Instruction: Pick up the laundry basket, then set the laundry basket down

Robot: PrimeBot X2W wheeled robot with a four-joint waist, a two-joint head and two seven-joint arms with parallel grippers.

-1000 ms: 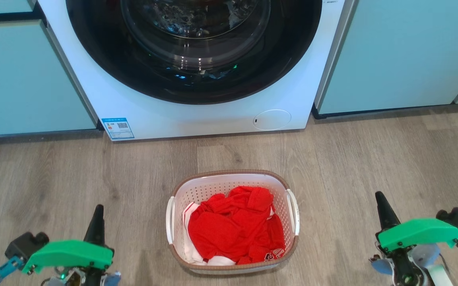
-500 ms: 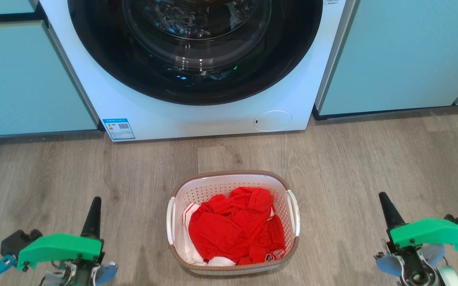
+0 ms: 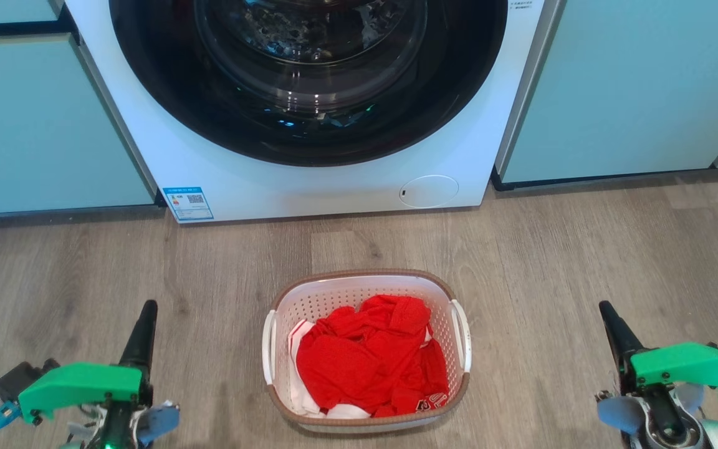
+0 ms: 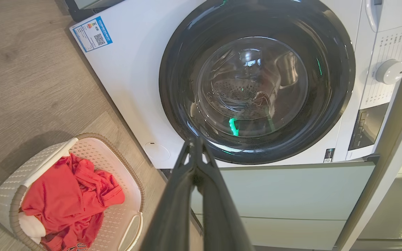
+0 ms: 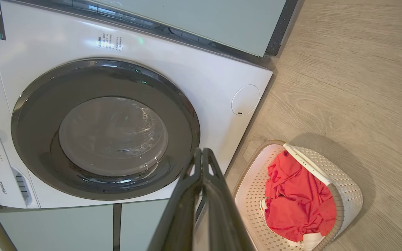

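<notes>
One laundry basket [image 3: 359, 275], holding one red garment [image 3: 365, 365] (white cloth peeks out beneath), stands on the floor [image 3: 583, 249] before one washing machine [image 3: 309, 184], between the left gripper [image 3: 145, 315] and the right gripper [image 3: 609, 315], both pinched shut on nothing. Since a second ago each gripper has drifted slightly outward, while the basket stays put. The floor is grey wood-look plank, and pale green cabinets [image 3: 633, 87] flank the washer.

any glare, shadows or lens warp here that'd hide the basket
Head view: sharp and evenly lit, the laundry basket clear; reflections sit in the washer door. Left wrist view: the wide-angle lens makes the washer look bowed; a soft basket shadow on the floor. Right wrist view: a glare patch on the washer front, basket unobscured.
</notes>
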